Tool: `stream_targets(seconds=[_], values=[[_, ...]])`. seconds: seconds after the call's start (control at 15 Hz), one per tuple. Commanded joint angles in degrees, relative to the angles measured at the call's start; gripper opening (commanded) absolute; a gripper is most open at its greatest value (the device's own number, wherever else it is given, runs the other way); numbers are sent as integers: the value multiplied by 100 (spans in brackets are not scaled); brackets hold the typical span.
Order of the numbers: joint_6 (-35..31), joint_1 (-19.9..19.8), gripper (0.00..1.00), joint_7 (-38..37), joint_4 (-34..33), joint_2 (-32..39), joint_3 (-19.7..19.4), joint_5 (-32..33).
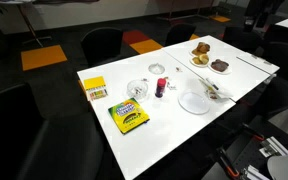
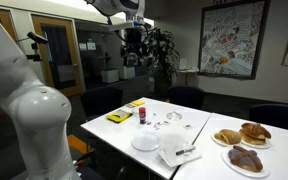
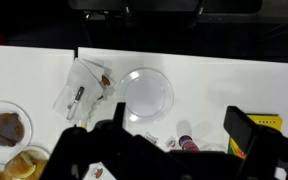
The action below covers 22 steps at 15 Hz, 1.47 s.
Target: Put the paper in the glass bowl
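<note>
The paper point(image 1: 216, 90) is a crumpled white sheet lying on the white table point(image 1: 169, 125) next to the flat white plate point(image 1: 194, 101). It also shows in the wrist view point(image 3: 84, 85) and in an exterior view point(image 2: 179, 151). The glass bowl point(image 1: 137, 90) is small and clear and stands near a small dark bottle point(image 1: 161, 87). In the wrist view I cannot make the bowl out. My gripper point(image 2: 134, 55) hangs high above the table, open and empty. In the wrist view point(image 3: 178, 112) its fingers are wide apart over the plate point(image 3: 147, 93) and the bottle point(image 3: 187, 143).
A yellow crayon box point(image 1: 127, 117) and a yellow carton point(image 1: 94, 88) lie at one end of the table. A clear ring-shaped lid point(image 1: 157, 68) sits near the far edge. Plates of pastries point(image 1: 201, 52) stand beyond the paper. Chairs surround the table.
</note>
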<state>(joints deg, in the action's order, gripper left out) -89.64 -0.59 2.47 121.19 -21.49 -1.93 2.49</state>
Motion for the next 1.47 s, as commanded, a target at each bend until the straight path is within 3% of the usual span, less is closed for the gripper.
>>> stream_targets(seconds=[0.0, 0.53, 0.73, 1.13, 1.4], values=[[8, -14, 100, 3, -9, 4, 13, -5], [8, -14, 100, 2, -9, 4, 13, -5], [40, -33, 100, 831, -43, 280, -220, 184], [-301, -73, 100, 2694, -40, 958, -610, 1303], [-343, 8, 100, 3543, 12, 1129, -512, 1885]])
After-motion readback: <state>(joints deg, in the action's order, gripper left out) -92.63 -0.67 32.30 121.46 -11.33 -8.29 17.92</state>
